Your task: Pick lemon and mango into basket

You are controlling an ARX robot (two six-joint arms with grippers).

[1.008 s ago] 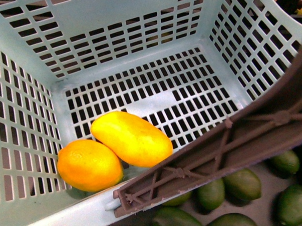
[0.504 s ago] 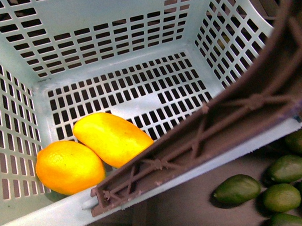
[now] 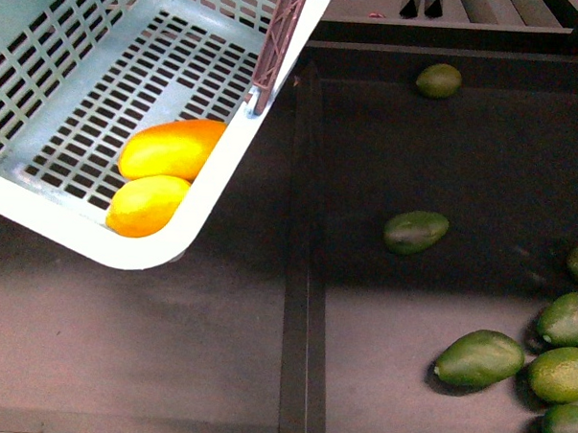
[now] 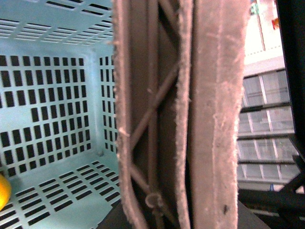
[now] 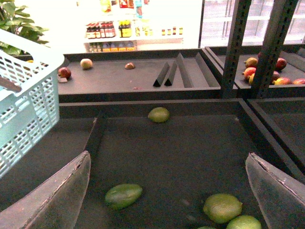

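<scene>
1. The aqua basket (image 3: 40, 206) fills the upper left of the front view, raised and tilted above the dark surface (image 3: 168, 355), its brown handle (image 3: 277, 43) running along the upper rim.
2. Both task fruits lie inside, touching, in the basket's lowest corner: the mango (image 3: 172, 147) above, the lemon (image 3: 146, 205) below it (the plumper of the two).
3. The left wrist view is pressed close against the handle (image 4: 190, 119); the raised basket shows that the left jaws clamp it.
4. The right gripper (image 5: 171, 191) hangs with its jaws spread wide and empty over the tray of avocados (image 3: 480, 357) at the right of the frame.
5. Judged from this, the picking looks complete; only carrying or setting down the basket appears to remain.
</scene>
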